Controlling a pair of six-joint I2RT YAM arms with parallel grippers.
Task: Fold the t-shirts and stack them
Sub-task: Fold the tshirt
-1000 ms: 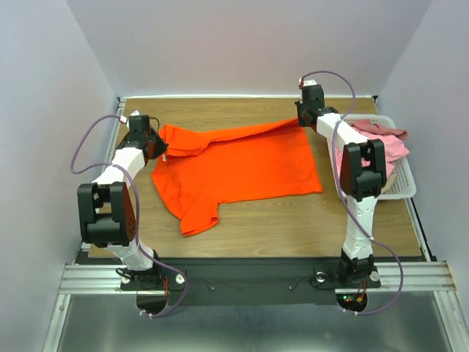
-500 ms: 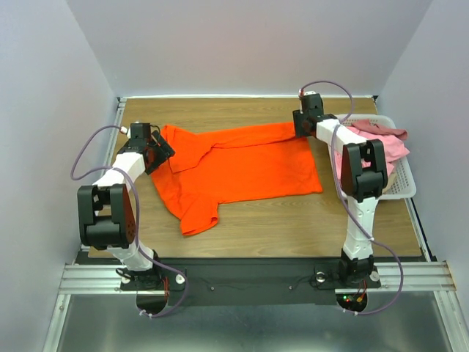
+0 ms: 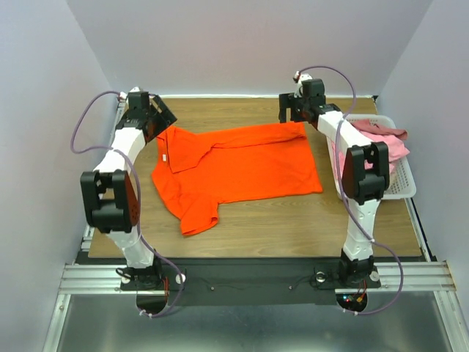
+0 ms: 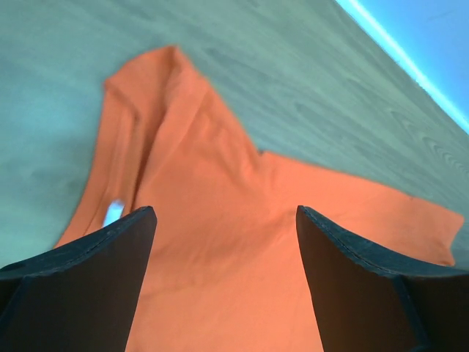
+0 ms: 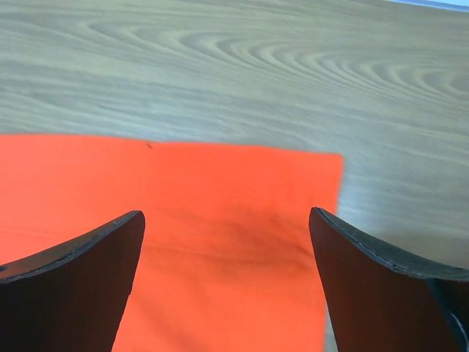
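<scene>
Lying on table: orange t-shirt

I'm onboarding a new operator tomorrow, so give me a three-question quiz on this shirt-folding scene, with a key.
1. True or false: the left end effector grips the orange t-shirt.
2. Where do the pink t-shirts lie? A) on top of the orange t-shirt B) in the white basket C) under the orange t-shirt
3. How many t-shirts lie on the table outside the basket?
Key: 1 false, its jaws stand open above the cloth; 2 B; 3 one.
</scene>
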